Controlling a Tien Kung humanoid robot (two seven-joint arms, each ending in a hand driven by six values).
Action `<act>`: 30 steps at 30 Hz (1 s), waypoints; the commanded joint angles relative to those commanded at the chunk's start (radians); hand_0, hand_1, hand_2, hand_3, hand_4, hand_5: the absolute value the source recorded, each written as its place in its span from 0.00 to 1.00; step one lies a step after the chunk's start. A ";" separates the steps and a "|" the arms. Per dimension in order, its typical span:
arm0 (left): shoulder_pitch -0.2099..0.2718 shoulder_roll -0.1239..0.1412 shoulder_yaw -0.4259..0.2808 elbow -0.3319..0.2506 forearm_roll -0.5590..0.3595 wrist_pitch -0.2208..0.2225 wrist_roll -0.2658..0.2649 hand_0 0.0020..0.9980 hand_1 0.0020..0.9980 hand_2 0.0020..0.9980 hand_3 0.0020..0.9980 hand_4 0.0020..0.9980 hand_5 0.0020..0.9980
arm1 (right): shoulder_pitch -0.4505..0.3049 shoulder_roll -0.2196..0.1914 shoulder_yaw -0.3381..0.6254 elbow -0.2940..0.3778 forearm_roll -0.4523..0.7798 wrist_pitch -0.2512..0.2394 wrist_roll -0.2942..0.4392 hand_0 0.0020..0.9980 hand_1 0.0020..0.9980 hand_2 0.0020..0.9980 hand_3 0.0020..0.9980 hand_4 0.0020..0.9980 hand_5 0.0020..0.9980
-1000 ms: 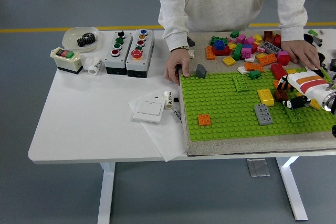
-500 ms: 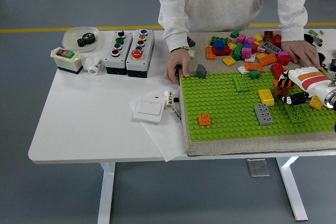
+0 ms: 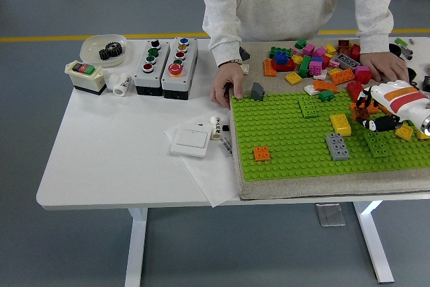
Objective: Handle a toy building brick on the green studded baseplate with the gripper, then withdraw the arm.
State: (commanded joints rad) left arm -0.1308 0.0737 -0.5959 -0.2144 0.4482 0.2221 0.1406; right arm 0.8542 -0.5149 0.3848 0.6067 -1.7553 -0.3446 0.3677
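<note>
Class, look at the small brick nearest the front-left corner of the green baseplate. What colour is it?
Orange: the small brick on the baseplate, clearest in the head view.

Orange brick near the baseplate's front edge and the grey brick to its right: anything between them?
Nothing: head view shows bare green studs between orange brick and grey brick.

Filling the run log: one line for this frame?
right robot hand: over baseplate's right edge, grip unclear | green baseplate: person's hand on far-left corner | left arm: out of view
</note>
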 joint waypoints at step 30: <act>0.003 -0.005 -0.011 0.001 0.013 -0.002 0.005 0.82 0.83 0.81 0.66 0.72 0.63 | -0.126 -0.147 0.072 0.143 -0.071 -0.069 0.099 0.48 0.48 0.51 0.49 0.61 0.26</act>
State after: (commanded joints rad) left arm -0.1278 0.0690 -0.6073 -0.2129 0.4610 0.2200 0.1452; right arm 0.7279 -0.6618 0.4563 0.7497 -1.8267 -0.4135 0.4668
